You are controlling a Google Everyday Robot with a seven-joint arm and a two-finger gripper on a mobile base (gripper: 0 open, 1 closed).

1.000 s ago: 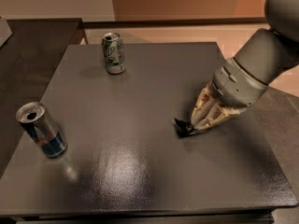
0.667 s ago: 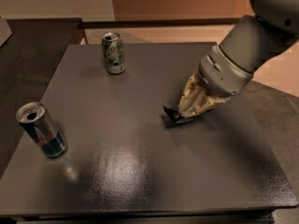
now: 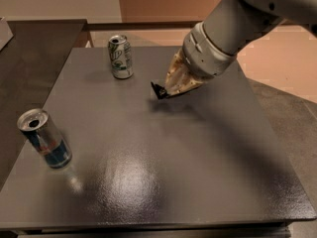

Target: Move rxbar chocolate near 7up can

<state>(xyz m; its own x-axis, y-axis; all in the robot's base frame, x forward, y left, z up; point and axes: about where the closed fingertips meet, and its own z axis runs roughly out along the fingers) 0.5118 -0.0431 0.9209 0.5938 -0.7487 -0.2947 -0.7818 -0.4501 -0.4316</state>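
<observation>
The gripper (image 3: 169,89) is gripping the rxbar chocolate (image 3: 158,90) just above the dark table (image 3: 198,172) — hovering right of the 7up can (image 3: 121,57), near but apart.

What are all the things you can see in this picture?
7up can: one, silver-white with green, upright at the table's back left.
blue can: one, silver and blue, upright near the table's front left edge.
rxbar: one, black, in the gripper, right of the 7up can and apart from it.
table: one, dark grey, under it all.
counter: one, dark, behind on the left.
arm: one, grey-white, reaching in from the top right.
gripper: one, tan, shut on the rxbar over the table's back middle.
</observation>
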